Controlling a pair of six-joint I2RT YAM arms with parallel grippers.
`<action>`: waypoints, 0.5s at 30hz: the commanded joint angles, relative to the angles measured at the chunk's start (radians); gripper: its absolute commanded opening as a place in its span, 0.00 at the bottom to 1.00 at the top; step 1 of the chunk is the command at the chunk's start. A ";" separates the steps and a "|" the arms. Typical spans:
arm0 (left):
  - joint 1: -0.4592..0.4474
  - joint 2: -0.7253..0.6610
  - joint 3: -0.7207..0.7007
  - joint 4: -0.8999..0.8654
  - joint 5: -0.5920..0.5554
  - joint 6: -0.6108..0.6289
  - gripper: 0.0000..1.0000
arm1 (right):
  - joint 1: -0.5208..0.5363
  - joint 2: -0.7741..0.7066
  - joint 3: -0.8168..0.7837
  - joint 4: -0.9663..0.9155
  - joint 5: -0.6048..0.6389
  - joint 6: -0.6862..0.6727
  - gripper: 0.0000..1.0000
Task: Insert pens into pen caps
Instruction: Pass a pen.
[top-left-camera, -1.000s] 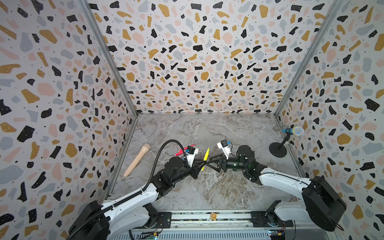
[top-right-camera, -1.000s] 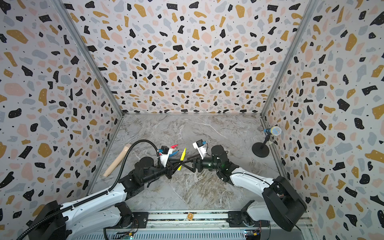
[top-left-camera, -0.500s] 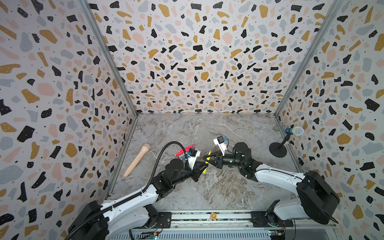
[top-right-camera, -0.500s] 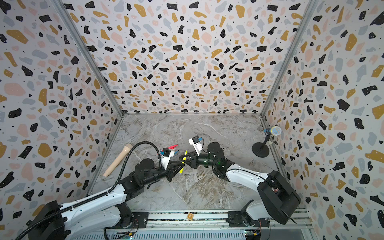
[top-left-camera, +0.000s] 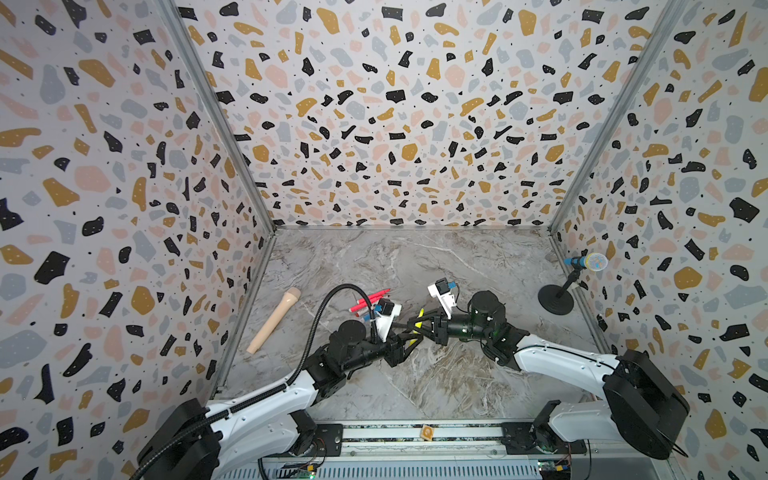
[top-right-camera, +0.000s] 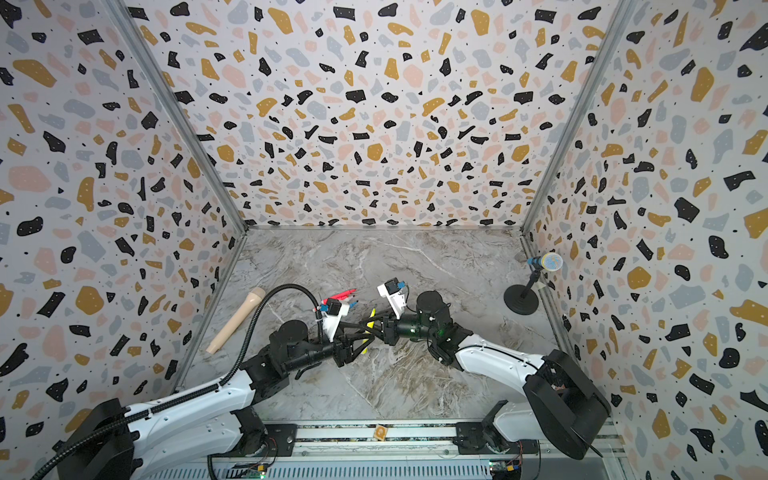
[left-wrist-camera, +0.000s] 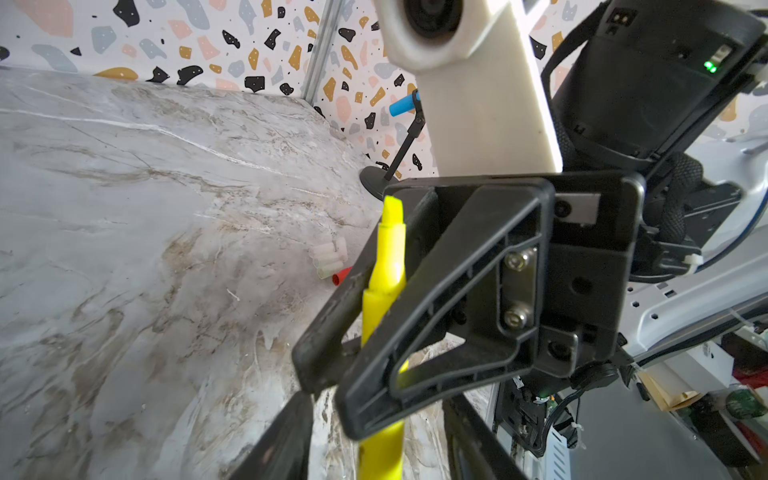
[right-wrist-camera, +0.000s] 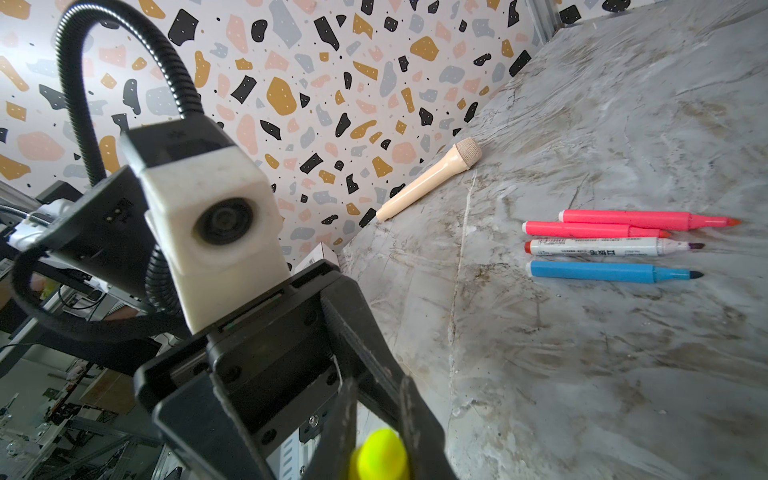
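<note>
Yellow plastic marker pen (left-wrist-camera: 384, 266): clamped tight between right fingers (left-wrist-camera: 415, 316), chisel tip bare. Left fingers (left-wrist-camera: 282, 440) parted, flanking pen's rear end, gap either side. Both arms low, reaching inward, fingers meeting tip to tip above marble tabletop (left-wrist-camera: 124, 249). Translucent and red plastic pen caps (left-wrist-camera: 330, 259) clustered on tabletop near right fingers.

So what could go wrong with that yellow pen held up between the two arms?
The yellow pen is pinched only by the right fingers, the left fingers standing apart, so it may tilt or slip. Its bare tip could smear something. The caps lie bunched together, so grabbing one may scatter the rest.
</note>
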 joint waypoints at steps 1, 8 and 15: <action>-0.004 0.025 0.004 0.112 0.047 -0.026 0.45 | 0.004 -0.007 -0.009 0.080 -0.032 0.025 0.01; -0.003 0.060 0.021 0.115 0.086 -0.026 0.43 | 0.003 0.018 -0.003 0.129 -0.040 0.050 0.00; -0.004 0.062 0.028 0.113 0.089 -0.026 0.14 | 0.003 0.033 0.005 0.134 -0.042 0.048 0.00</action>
